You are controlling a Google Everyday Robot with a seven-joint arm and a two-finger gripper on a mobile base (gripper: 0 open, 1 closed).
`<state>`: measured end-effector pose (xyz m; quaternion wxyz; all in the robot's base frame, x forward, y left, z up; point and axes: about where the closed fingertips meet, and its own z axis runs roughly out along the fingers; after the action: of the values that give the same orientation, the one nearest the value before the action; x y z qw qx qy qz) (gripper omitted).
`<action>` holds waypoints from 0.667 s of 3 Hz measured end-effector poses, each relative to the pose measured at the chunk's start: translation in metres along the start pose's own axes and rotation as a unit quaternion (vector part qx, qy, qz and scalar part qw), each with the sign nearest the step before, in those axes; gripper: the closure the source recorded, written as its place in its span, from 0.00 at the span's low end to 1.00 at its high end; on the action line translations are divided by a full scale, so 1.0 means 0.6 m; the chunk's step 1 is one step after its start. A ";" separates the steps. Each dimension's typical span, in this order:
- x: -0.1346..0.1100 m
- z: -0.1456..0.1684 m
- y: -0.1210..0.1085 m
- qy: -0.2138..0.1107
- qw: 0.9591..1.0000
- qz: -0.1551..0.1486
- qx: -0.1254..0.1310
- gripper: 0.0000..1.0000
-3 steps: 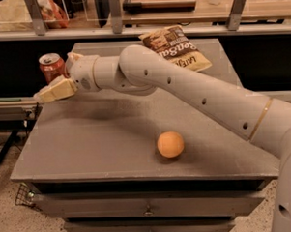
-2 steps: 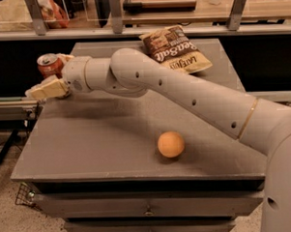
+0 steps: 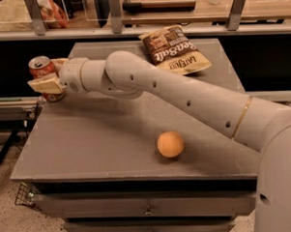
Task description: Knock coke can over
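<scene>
The red coke can with a silver top stands at the far left edge of the grey table, leaning slightly to the left. My gripper is right at the can. Its cream tip crosses the front of the can's lower half and touches it, hiding that part. My white arm reaches in from the lower right, across the table. An orange ball lies near the table's front edge, apart from the arm.
A brown chip bag lies at the back of the table. Behind it runs a shelf with metal posts. The floor drops away to the left of the table, just beside the can. Drawers sit under the tabletop.
My gripper has moved toward the can, from in front of it to against it. The can now leans slightly left. The ball and the bag have not moved.
</scene>
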<state>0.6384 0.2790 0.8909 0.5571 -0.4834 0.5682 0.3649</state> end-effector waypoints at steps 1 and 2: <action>-0.012 -0.026 -0.034 0.013 1.000 0.001 0.012 0.87; -0.027 -0.110 -0.096 0.035 0.999 0.006 0.031 1.00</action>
<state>0.6734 0.2031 0.9212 0.5495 -0.4751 0.6010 0.3333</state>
